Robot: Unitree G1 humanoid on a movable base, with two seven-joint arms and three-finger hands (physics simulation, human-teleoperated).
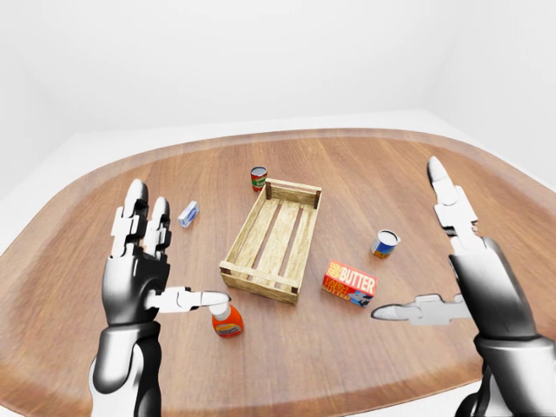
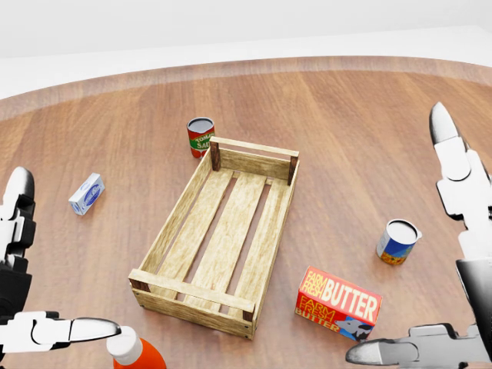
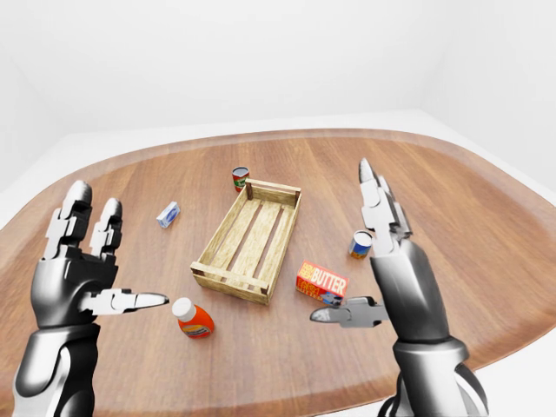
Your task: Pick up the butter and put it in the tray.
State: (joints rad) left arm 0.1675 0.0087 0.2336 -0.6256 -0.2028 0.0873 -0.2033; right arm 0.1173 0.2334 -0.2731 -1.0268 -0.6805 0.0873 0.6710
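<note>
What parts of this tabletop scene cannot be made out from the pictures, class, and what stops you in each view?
- Orange bottle with white cap: head view, body cut off by the bottom edge; left robot hand overlaps the cap.
- Small blue-and-white carton: print too small in every view.
- Red butter box: right-eye view, lower right corner hidden behind the right robot hand.
- Blue can: right-eye view, partly covered by that hand.
</note>
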